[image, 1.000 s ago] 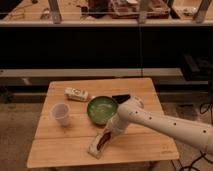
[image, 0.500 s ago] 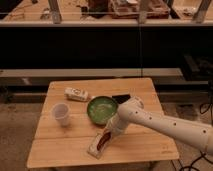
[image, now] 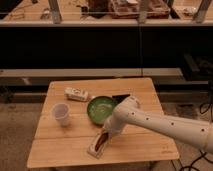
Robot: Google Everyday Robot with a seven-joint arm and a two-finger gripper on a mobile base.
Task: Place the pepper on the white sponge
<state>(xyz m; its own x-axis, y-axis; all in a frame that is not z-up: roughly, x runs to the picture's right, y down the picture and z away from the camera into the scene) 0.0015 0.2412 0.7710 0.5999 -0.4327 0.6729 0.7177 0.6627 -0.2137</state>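
Note:
The dark red-brown pepper (image: pixel 102 140) lies along the white sponge (image: pixel 96 146), a flat pad near the front edge of the wooden table (image: pixel 60 150). My gripper (image: pixel 107 131) is at the end of the white arm that reaches in from the right. It sits right at the pepper's upper end, just in front of the green bowl (image: pixel 101 108). The arm's wrist hides the fingertips.
A white cup (image: pixel 61 114) stands at the left of the table. A white printed carton (image: pixel 76 94) lies behind it, left of the bowl. A dark flat object (image: pixel 121 97) lies behind the arm. Dark shelving and a counter stand behind the table.

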